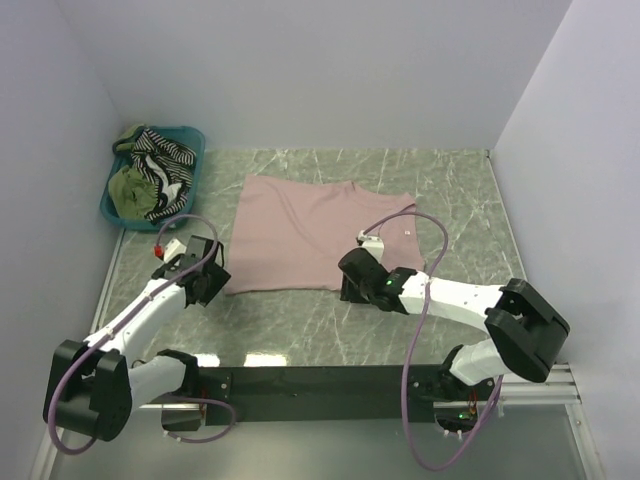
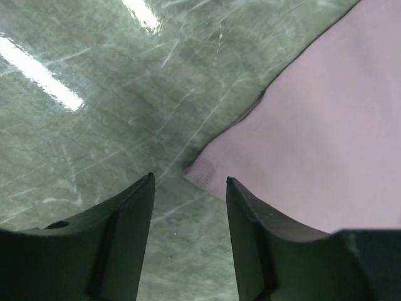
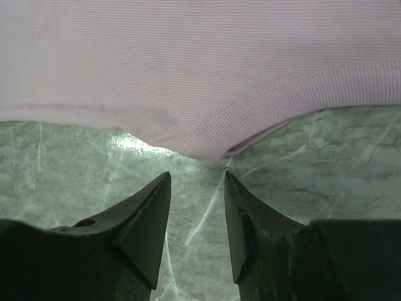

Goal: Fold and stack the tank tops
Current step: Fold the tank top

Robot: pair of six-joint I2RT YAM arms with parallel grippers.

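The dusty pink tank top [image 1: 300, 230] lies spread flat on the middle of the table. My left gripper [image 1: 213, 283] is open and empty just off its near left corner [image 2: 207, 172]. My right gripper [image 1: 350, 284] is open and empty just off its near underarm point [image 3: 210, 150]. Both points lie beyond the fingertips, with bare table between the jaws. The striped tank top [image 1: 165, 165] and the olive green tank top [image 1: 130, 188] lie crumpled in the basket.
The teal plastic basket [image 1: 192, 178] stands at the far left against the wall. White walls close the left, back and right sides. The green marble tabletop [image 1: 450, 190] shows around the pink top.
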